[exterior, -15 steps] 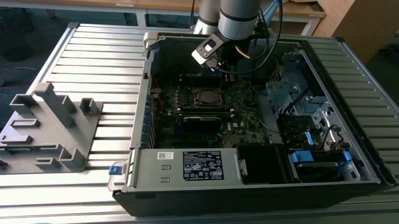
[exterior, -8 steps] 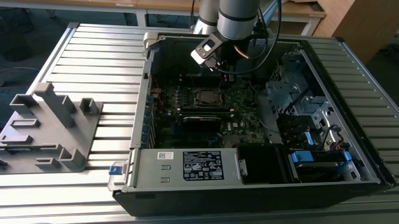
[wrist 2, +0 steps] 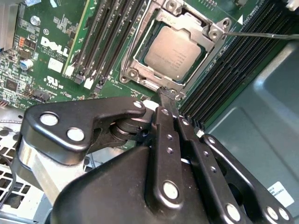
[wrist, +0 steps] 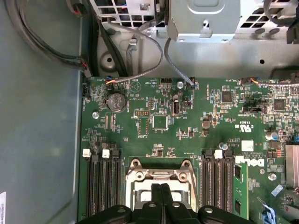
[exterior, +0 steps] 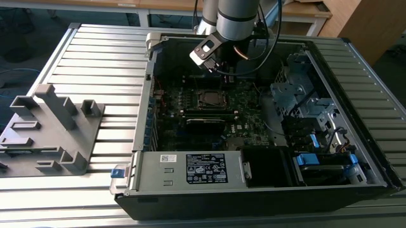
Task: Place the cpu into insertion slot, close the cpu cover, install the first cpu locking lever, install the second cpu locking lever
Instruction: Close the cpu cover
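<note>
The cpu (wrist 2: 175,51) lies flat in the insertion slot (wrist 2: 135,77), its dull grey face showing through the window of the silver cpu cover (wrist 2: 211,52), which lies down over it. A thin metal locking lever (wrist 2: 261,33) runs out from one corner of the socket across the memory slots. My gripper (wrist 2: 164,94) is shut with nothing in it, its tips right at the socket's edge. In the first wrist view the shut gripper (wrist: 161,187) hangs over the insertion slot (wrist: 135,179). In the exterior view the gripper (exterior: 223,72) hovers just behind the insertion slot (exterior: 209,98).
Long black memory slots (wrist 2: 105,37) flank the socket on both sides. A labelled grey power-supply box (exterior: 190,168) fills the case's front. Drive cages and cables (exterior: 304,104) crowd the exterior view's right. A grey fixture (exterior: 47,128) stands on the slatted table at the left.
</note>
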`<state>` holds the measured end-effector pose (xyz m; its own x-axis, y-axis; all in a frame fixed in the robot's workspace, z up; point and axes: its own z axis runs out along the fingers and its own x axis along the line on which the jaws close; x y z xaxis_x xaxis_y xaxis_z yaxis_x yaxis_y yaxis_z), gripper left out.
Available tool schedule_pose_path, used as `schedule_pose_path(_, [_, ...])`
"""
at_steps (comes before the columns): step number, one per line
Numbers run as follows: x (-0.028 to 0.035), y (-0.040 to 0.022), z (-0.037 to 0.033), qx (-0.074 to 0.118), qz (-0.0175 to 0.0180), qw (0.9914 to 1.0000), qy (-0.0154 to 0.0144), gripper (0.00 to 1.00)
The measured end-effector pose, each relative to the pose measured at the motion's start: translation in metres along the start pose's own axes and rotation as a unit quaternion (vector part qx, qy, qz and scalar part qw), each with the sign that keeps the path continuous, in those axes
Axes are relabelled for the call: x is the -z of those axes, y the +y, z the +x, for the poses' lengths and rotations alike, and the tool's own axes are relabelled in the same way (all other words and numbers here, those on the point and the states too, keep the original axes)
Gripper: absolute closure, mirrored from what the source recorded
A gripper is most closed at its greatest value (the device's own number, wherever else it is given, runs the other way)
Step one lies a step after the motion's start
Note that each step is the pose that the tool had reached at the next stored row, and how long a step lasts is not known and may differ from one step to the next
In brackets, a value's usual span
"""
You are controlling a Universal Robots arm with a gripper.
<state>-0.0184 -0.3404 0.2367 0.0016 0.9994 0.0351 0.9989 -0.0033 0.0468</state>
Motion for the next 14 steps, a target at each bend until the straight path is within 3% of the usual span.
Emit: schedule_pose_path(14, [0.0001, -0.0022, 0.0, 0.0, 0.0, 1.0, 0.0, 0.89])
